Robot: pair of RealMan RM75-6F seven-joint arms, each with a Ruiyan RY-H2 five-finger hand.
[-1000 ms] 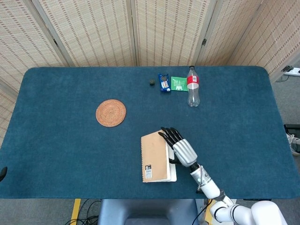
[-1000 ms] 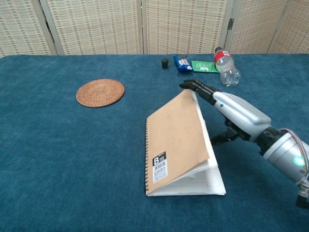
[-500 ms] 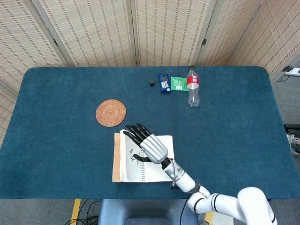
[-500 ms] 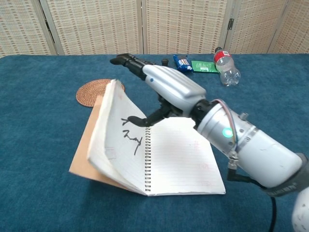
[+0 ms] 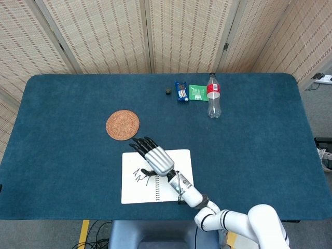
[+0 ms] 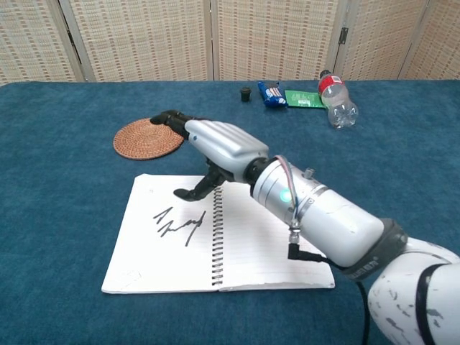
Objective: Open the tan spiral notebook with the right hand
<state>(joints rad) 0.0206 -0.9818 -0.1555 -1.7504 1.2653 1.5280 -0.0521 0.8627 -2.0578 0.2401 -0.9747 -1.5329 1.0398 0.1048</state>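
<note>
Notebook work looks essentially finished: the tan spiral notebook [image 5: 155,176] lies flat and open in the lower middle of the head view, white ruled pages up, its wire spine [image 6: 216,237] running down the centre and a dark scribble [image 6: 178,223] on the left-hand page. No tan cover shows now; presumably it is folded underneath the left page.

Over the upper part of that left page is the right hand [image 6: 212,151], a silver-backed hand with black fingers, reaching in from the lower right of the chest view. Its placement suits flattening the turned leaf so it does not spring back. The fingers [image 5: 139,143] are straight and slightly fanned, extending past the notebook's top edge toward the round woven rattan coaster [image 5: 123,124]. They hold nothing. The thumb [image 6: 192,191] angles down toward the page near the spine; whether it touches the paper I cannot tell.

Farther up the dark blue cloth-covered table [image 5: 62,104] lie a clear plastic bottle with a red label [image 5: 213,95], a green packet [image 5: 197,92], a blue wrapper [image 5: 181,91] and a small black cap [image 5: 168,91], well apart from the notebook. The left hand is not visible.
</note>
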